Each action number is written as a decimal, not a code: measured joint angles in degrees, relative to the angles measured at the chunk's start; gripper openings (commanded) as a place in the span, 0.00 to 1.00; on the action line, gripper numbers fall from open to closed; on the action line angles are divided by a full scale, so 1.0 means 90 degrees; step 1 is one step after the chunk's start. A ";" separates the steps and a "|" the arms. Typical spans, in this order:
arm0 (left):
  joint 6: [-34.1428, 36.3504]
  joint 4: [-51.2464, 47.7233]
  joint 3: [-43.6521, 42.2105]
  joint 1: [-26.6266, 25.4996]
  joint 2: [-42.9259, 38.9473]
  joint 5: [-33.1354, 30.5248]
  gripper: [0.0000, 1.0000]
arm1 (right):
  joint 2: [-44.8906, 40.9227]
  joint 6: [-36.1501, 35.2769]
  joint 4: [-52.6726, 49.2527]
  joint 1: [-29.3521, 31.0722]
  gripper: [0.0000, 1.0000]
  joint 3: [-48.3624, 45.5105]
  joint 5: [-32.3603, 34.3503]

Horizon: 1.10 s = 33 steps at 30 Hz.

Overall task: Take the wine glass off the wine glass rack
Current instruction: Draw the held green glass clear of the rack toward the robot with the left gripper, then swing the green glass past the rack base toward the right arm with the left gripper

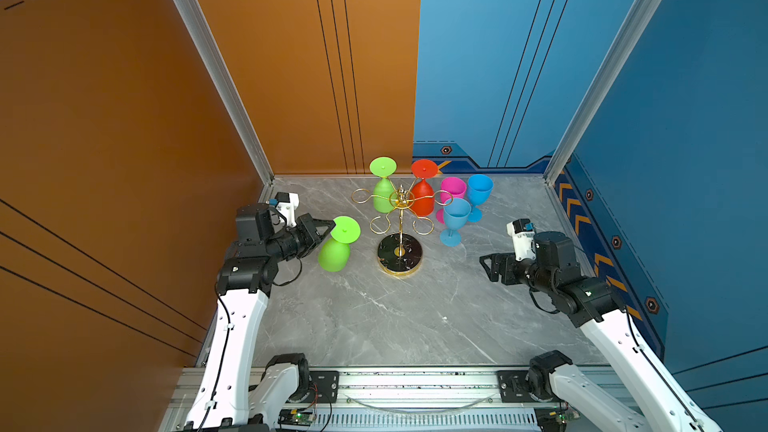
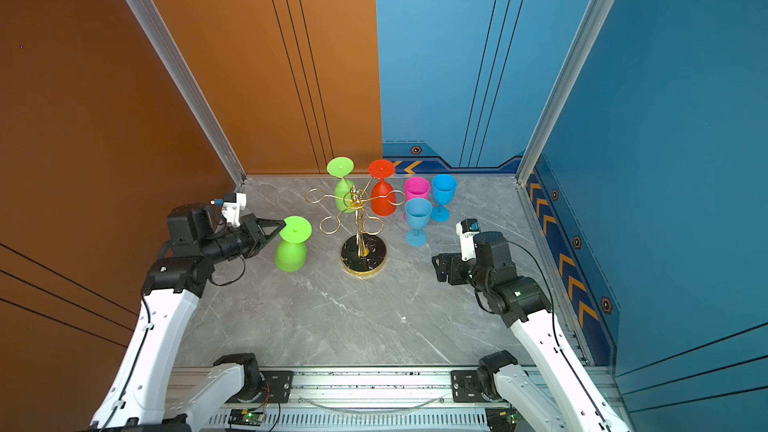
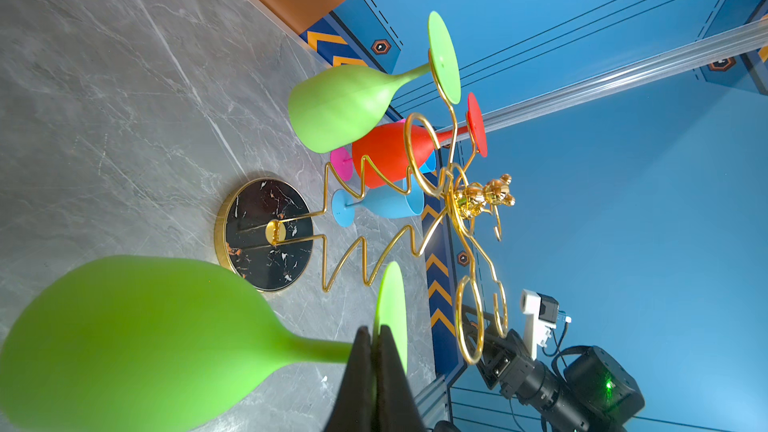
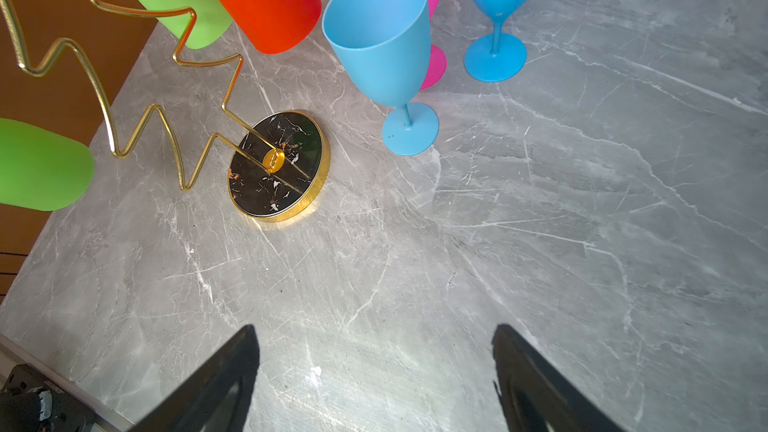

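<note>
The wine glass rack [image 1: 400, 201] [image 2: 356, 200] is a gold wire stand on a round black base [image 3: 266, 234] [image 4: 278, 164], standing mid-table. A green wine glass [image 1: 337, 245] [image 2: 292, 247] [image 3: 137, 334] hangs upside down to the left of the rack, apart from its loops. My left gripper [image 1: 331, 224] [image 2: 284, 223] [image 3: 375, 330] is shut on its stem just under the foot. A second green glass [image 1: 383, 191] and a red glass [image 1: 423, 195] hang upside down from the rack's far loops. My right gripper [image 1: 485, 268] [image 2: 437, 270] [image 4: 374, 334] is open and holds nothing, well above the table at the right.
Right of the rack a pink glass [image 1: 453, 188] and two blue glasses [image 1: 480, 192] [image 1: 455, 220] stand upright on the grey marble table [image 1: 374, 317]. Orange and blue walls close in the left, back and right. A metal rail [image 1: 415, 380] runs along the front.
</note>
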 measured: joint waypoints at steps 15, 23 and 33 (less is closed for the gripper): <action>0.0748 -0.0685 -0.0228 -0.1428 -0.0104 -0.0019 0.00 | 0.0036 -0.0002 0.0000 -0.0005 0.89 0.0000 -0.0002; 0.0913 -0.0760 -0.0272 -0.2261 -0.0090 -0.0294 0.00 | 0.0049 -0.0002 -0.0002 -0.0007 0.89 0.0000 -0.0090; 0.1105 -0.0763 -0.0270 -0.3286 0.0112 -0.0595 0.00 | 0.0049 -0.0002 -0.0002 -0.0007 0.89 0.0000 -0.0092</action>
